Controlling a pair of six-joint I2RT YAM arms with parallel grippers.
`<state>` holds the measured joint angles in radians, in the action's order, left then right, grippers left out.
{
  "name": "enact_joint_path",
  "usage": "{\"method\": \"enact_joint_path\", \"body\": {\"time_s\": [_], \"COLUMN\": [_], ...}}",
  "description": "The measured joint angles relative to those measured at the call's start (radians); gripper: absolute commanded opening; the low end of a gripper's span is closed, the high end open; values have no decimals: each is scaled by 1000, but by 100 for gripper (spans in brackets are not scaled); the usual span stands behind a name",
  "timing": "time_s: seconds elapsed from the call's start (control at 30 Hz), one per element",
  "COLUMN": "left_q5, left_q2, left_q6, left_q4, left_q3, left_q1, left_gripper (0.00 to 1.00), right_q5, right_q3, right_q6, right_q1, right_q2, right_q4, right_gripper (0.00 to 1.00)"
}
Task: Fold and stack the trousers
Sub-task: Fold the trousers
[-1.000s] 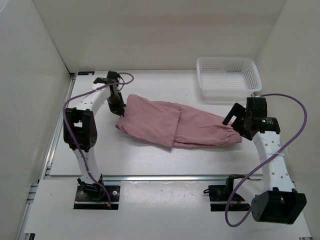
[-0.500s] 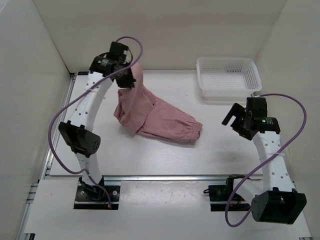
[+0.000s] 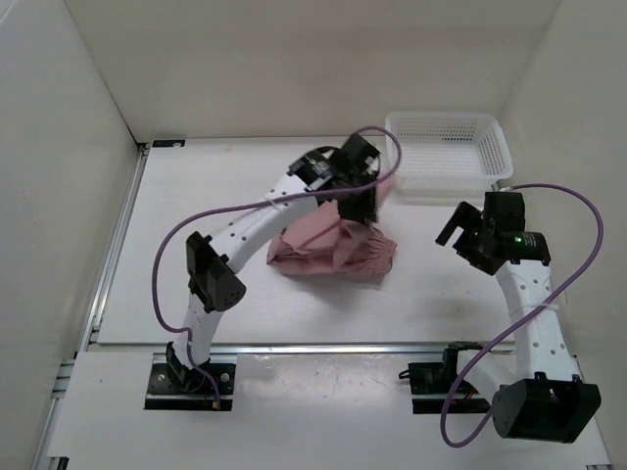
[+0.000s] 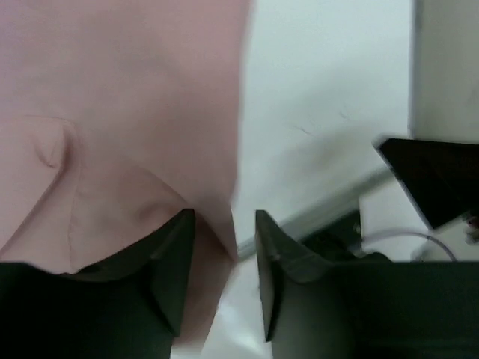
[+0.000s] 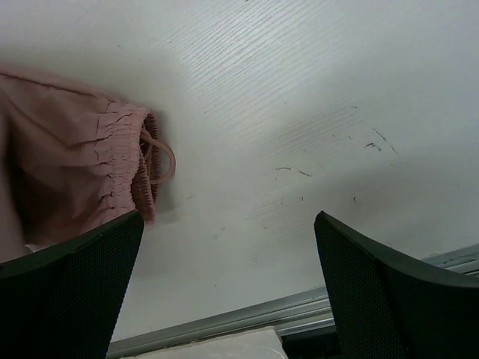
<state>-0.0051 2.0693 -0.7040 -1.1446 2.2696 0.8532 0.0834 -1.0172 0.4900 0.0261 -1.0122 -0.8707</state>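
Pink trousers [image 3: 328, 253] lie bunched mid-surface [image 3: 196, 245], one edge raised and being released by the left end effector [image 4: 222, 228]; the right end effector [image 5: 228, 221] hovers beside their gathered end, spread wide.

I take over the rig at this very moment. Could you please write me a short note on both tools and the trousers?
Left tool: opening, releasing a trousers edge raised near the basket.
Right tool: open, empty, hovering beside the gathered end.
Done: trousers bunched at mid-table, fold under way.
Left: lay the edge down, flatten, finish folding, stack.
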Motion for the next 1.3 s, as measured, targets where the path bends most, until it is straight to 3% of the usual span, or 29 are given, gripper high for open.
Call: {"method": "enact_joint_path", "body": {"time_s": [0.07,0.23,0.33,0.47,0.6,0.77,0.8,0.87,0.9,1.1,1.3], "left_q5": [73,166,189,152,84,72,77,87,92,97,97], "left_q2": [47,135,58,-93,-200,-201,-172,-94,-56,28,-55], "left_q6": [-3,39,60,91,132,169,174,182,187,199,167], "left_q4": [30,10,24,24,27,73,80,100,111,155,204], "left_q3": [24,93,-17,-176,-287,-481,-507,-545,-562,-684,-827], "left_q1": [53,93,6,-207,-385,-452,-455,-458,-456,-430,-414], "left_gripper": [66,66,63,55,52,40,35,13,10,10,10], "right_q5": [1,-26,-87,-173,-238,-298,-303,-314,-315,-271,-206], "right_q3": [0,10,48,86,91,100,100,103,104,97,-34], "right_q6": [0,0,0,0,-9,-2,2,7,10,48,74], "right_q1": [0,1,1,-5,-37,-88,-95,-111,-119,-215,-319], "right_q2": [3,10,16,14,-6,-99,-134,-203,-240,-444,-631], "right_q4": [0,9,29,46,76,124,141,173,185,224,230], "right_gripper": [100,97,96,90,78,67,65,59,55,23,11]}}
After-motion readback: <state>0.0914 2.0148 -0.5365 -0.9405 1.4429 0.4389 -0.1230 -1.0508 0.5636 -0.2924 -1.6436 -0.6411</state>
